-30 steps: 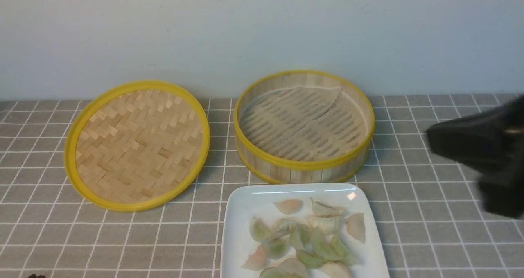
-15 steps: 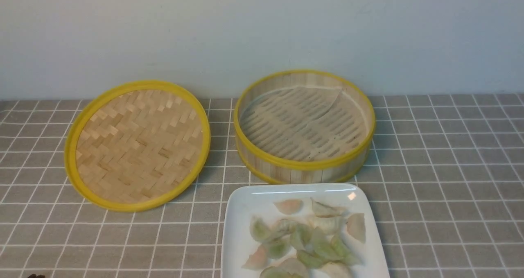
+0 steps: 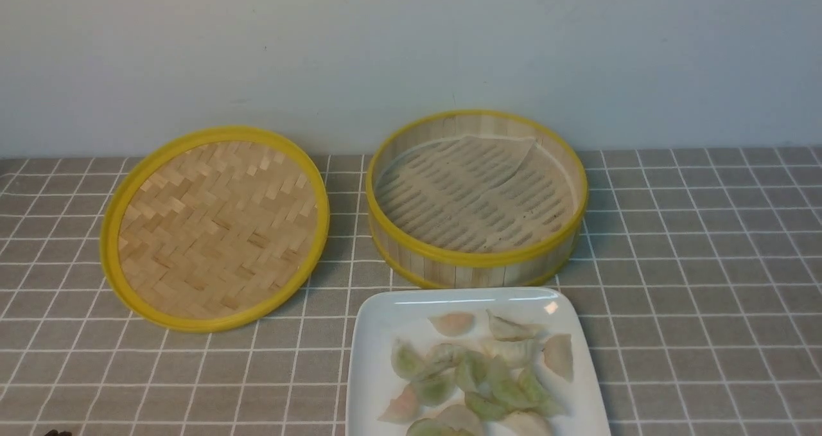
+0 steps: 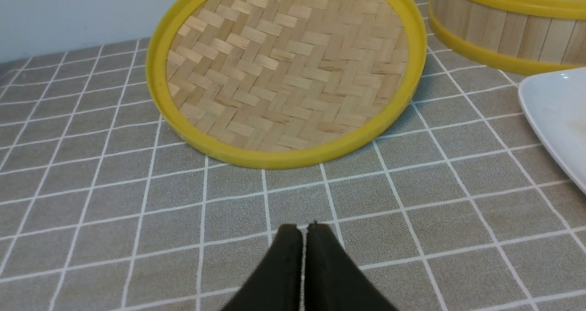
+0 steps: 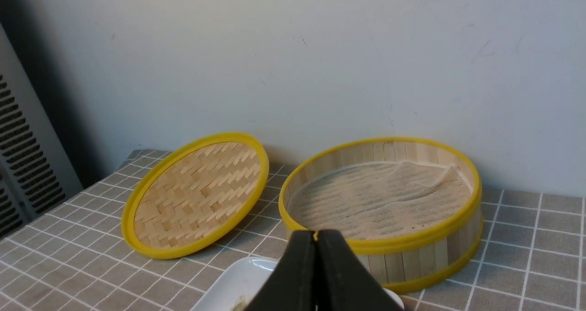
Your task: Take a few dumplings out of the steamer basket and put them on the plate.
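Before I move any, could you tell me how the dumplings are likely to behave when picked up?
The dumplings look soft, so they would probably squash under a firm pinch. Their thin, translucent wrappers seem easy to tear. Several overlap on the plate, so lifting one might drag a neighbour.

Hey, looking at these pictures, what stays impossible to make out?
- Near edge of the plate: cut off by the front view's bottom border.
- Exact number of dumplings: front view, pieces overlap, lowest ones cropped.
- Underside of the lid: faces away in every view.
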You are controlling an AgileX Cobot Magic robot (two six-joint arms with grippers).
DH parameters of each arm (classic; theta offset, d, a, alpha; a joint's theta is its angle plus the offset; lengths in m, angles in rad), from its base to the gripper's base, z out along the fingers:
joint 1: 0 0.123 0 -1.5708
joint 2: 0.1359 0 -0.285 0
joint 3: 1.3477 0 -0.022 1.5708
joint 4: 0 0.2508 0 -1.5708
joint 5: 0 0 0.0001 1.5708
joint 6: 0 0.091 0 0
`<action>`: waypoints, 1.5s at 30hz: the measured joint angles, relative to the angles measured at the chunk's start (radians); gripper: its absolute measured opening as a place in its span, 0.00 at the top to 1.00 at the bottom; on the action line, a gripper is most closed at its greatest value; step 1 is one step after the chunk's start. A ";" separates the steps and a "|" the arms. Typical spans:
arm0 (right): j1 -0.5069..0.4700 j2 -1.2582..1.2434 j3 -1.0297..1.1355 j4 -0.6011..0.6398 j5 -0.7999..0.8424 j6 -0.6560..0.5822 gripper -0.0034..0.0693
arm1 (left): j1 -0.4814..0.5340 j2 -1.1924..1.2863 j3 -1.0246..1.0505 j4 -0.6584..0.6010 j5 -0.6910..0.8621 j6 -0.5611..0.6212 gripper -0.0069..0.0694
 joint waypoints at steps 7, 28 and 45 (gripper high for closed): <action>0.000 0.001 0.001 0.098 -0.085 -0.152 0.97 | 0.000 0.000 0.000 0.000 0.000 0.000 0.92; -0.436 -0.119 0.284 0.379 -0.115 -0.548 0.97 | 0.000 0.000 0.000 0.000 0.000 0.000 0.92; -0.577 -0.138 0.372 0.395 -0.080 -0.549 0.97 | 0.000 0.000 0.000 0.000 0.000 0.000 0.92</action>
